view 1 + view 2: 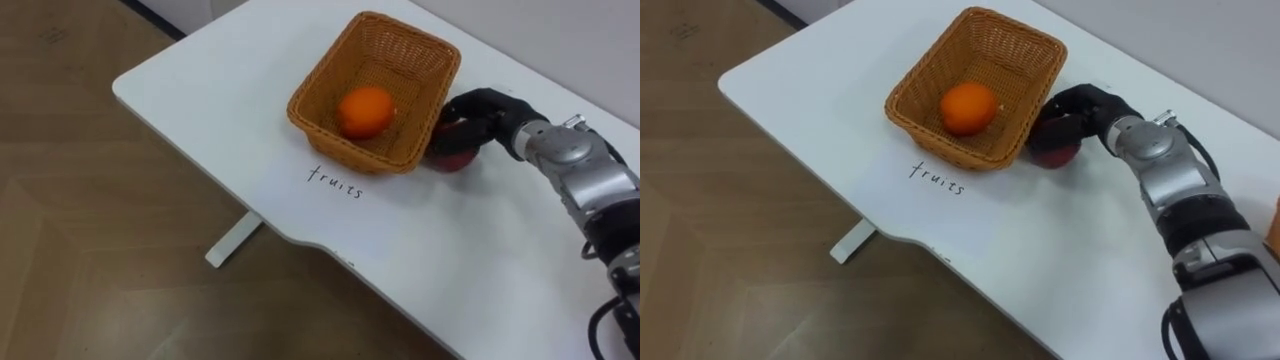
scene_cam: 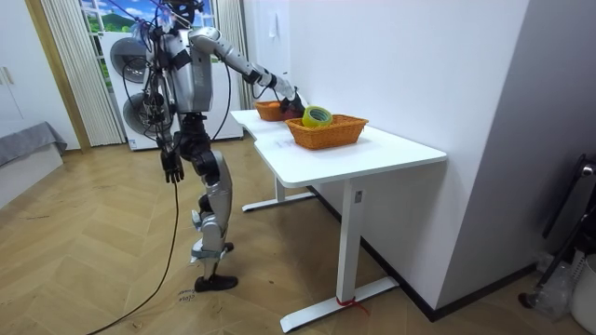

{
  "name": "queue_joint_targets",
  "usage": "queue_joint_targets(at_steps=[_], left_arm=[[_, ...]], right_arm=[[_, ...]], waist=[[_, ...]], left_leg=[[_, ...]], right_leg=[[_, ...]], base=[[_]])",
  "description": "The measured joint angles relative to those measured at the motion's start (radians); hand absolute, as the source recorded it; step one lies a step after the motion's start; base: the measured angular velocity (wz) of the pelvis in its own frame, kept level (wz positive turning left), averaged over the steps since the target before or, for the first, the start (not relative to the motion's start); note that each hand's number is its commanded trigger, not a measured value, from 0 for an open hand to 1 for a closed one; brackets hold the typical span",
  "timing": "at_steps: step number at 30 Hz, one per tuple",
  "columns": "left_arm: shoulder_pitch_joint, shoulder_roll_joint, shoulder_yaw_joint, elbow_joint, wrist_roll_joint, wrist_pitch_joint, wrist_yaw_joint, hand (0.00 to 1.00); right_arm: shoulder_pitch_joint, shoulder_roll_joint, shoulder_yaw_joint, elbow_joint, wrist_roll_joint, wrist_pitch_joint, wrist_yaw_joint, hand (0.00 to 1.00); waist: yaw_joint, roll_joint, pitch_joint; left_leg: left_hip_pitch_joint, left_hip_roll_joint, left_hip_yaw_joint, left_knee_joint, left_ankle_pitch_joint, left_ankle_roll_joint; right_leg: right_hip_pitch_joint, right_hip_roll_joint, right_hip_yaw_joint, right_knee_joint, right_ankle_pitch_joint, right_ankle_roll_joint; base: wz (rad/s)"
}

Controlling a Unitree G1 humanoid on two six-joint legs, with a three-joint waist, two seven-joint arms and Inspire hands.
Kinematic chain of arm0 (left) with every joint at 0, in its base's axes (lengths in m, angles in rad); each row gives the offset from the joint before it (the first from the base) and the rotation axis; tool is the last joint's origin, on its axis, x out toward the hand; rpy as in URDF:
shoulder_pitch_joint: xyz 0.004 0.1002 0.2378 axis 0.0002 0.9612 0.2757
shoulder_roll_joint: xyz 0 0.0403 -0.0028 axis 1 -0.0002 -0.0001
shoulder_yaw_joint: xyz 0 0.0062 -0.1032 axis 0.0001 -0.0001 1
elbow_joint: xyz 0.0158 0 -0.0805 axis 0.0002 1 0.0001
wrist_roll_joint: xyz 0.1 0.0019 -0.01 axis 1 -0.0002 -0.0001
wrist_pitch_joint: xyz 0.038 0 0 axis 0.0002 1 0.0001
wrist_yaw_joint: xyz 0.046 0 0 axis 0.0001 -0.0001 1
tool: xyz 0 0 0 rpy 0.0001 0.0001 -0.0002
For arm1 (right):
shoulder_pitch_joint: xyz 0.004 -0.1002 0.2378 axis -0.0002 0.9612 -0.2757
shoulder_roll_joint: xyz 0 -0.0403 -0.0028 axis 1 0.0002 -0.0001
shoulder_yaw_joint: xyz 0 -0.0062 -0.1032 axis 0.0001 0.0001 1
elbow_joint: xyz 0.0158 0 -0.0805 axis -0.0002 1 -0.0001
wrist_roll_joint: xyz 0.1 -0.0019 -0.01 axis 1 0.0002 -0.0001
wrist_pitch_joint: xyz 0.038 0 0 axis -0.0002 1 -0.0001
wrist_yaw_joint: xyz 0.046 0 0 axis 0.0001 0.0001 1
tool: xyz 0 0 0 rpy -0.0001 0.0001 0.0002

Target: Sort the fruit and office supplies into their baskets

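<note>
right hand (image 1: 480, 117) curled round red fruit (image 1: 452, 160) beside basket (image 1: 400, 58).

Silver-grey humanoid robot with black joints.
Its black right hand (image 1: 1085, 108) caps a segmented silver forearm; a dark cable trails below.

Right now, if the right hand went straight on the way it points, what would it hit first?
Most likely the side wall of the wicker basket: the right hand, curled round a dark red fruit, points at it from close beside. Whether they already touch is unclear.
</note>
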Motion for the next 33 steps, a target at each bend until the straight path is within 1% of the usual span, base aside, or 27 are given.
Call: queue_joint_targets(at_steps=[4, 10, 15, 17, 20, 22, 25, 26, 28, 31, 32, 33], left_arm=[[0.0, 0.0, 0.0, 0.001, -0.001, -0.007, -0.001, 0.0], [0.001, 0.001, 0.002, 0.003, -0.004, -0.012, -0.003, 0.0], [0.001, 0.001, 0.012, 0.003, -0.005, -0.018, -0.002, 0.0], [0.002, 0.001, 0.013, 0.004, -0.005, -0.018, -0.002, 0.0], [0.012, 0.001, 0.017, 0.0, -0.005, -0.018, 0.005, 0.0], [0.019, 0.001, 0.017, 0.0, -0.005, -0.018, 0.005, 0.0], [0.018, 0.001, 0.017, 0.0, -0.004, -0.017, 0.004, 0.0], [0.017, 0.001, 0.018, 0.0, -0.003, -0.017, 0.004, 0.0], [0.023, 0.001, 0.018, 0.0, -0.003, -0.017, 0.003, 0.0], [0.023, 0.0, 0.021, 0.0, -0.002, -0.019, 0.002, 0.0], [0.026, 0.0, 0.024, 0.0, -0.003, -0.019, 0.002, 0.0], [0.03, 0.0, 0.031, 0.0, -0.004, -0.018, 0.002, 0.0]], right_arm=[[0.0, 0.0, 0.0, 0.0, -0.018, 0.0, 0.0, 1.0], [0.0, 0.0, 0.0, 0.002, -0.032, 0.0, 0.001, 1.0], [0.0, -0.004, -0.001, 0.002, -0.039, 0.0, 0.001, 1.0], [0.0, -0.006, -0.001, 0.002, -0.039, 0.0, 0.001, 1.0], [0.0, -0.006, -0.001, 0.002, -0.043, 0.0, 0.002, 1.0], [0.0, -0.007, -0.001, 0.002, -0.039, 0.0, 0.002, 1.0], [0.0, -0.021, -0.001, 0.002, -0.04, 0.0, 0.002, 1.0], [0.0, -0.028, -0.004, 0.002, -0.043, 0.0, 0.001, 1.0], [0.0, -0.03, -0.013, 0.001, -0.044, -0.001, 0.0, 1.0], [0.001, -0.058, -0.032, -0.018, -0.042, -0.003, 0.0, 1.0], [0.002, -0.075, -0.043, -0.041, -0.04, -0.004, -0.001, 1.0], [0.002, -0.096, -0.044, -0.071, -0.039, -0.005, -0.003, 1.0]], waist=[[-0.007, -0.002, -0.0011], [-0.022, -0.013, -0.0033], [-0.025, -0.022, -0.0096], [-0.026, -0.023, -0.0102], [-0.035, -0.023, -0.0101], [-0.049, -0.023, -0.0101], [-0.058, -0.023, -0.0102], [-0.067, -0.023, -0.0103], [-0.08, -0.023, -0.0112], [-0.084, -0.019, -0.0136], [-0.087, -0.015, -0.0163], [-0.095, -0.009, -0.0216]], left_leg=[[0.007, 0.0, 0.0, 0.0, 0.0, 0.0], [0.007, -0.001, 0.004, 0.003, 0.0, 0.0], [0.009, -0.001, 0.006, 0.003, 0.0, 0.0], [0.011, -0.001, 0.006, 0.003, 0.0, 0.0], [0.019, 0.0, 0.006, 0.001, 0.0, 0.0], [0.02, 0.0, 0.003, 0.0, 0.0, 0.0], [0.018, -0.001, 0.002, 0.004, 0.0, 0.0], [0.02, -0.002, 0.002, 0.006, 0.0, 0.0], [0.027, -0.002, 0.004, 0.006, 0.0, 0.0], [0.033, 0.0, 0.014, 0.005, 0.0, 0.0], [0.037, 0.001, 0.018, 0.002, -0.001, 0.001], [0.041, 0.001, 0.02, -0.001, -0.001, 0.002]], right_leg=[[0.007, 0.0, 0.006, -0.001, 0.0, 0.0], [0.009, 0.001, 0.009, -0.005, 0.0, 0.0], [0.008, 0.001, 0.009, -0.005, 0.0, 0.0], [0.01, 0.001, 0.009, -0.004, 0.0, 0.0], [0.017, 0.001, 0.008, -0.004, 0.0, 0.0], [0.019, 0.001, 0.004, -0.004, 0.0, 0.0], [0.02, 0.001, 0.002, -0.006, 0.0, 0.0], [0.023, 0.001, 0.002, -0.007, 0.0, 0.0], [0.029, 0.001, 0.004, -0.01, 0.0, 0.001], [0.028, 0.002, 0.019, -0.01, 0.0, 0.001], [0.029, 0.001, 0.02, -0.01, 0.001, 0.001], [0.031, 0.001, 0.021, -0.012, 0.001, 0.002]], base=[[0.0], [0.0], [0.0], [0.0], [0.0], [0.04], [0.01], [0.0], [-0.04], [-0.11], [-0.1], [-0.08]])
